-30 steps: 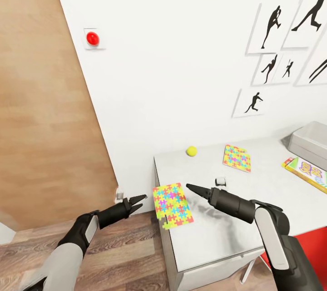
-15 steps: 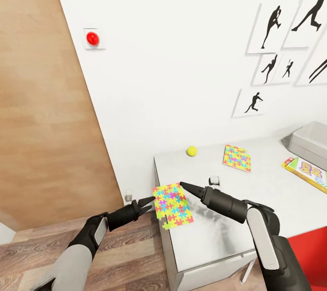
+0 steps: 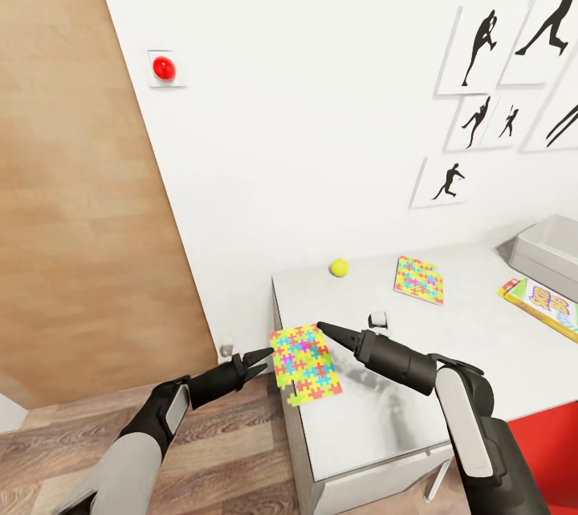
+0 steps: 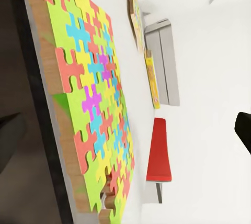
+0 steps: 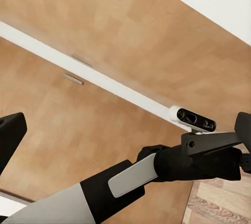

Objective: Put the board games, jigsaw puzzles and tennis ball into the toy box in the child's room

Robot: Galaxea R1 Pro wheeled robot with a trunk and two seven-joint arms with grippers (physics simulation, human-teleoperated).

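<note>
The left arm point(image 5: 130, 182), black and grey, is stretching across a wooden door point(image 5: 104, 35), its wrist camera point(image 5: 196, 120) showing.

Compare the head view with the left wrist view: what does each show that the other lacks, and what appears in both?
Head view alone: the tennis ball, the red wall button, the silhouette pictures, and the left gripper off the table's edge beside the near jigsaw puzzle, with the right gripper above that puzzle's far edge.
Left wrist view alone: the near puzzle's overhanging edge close up and its brown backing.
Both: the near puzzle, the far jigsaw puzzle, the toy box, the Skip-Bo board game and the table.
</note>
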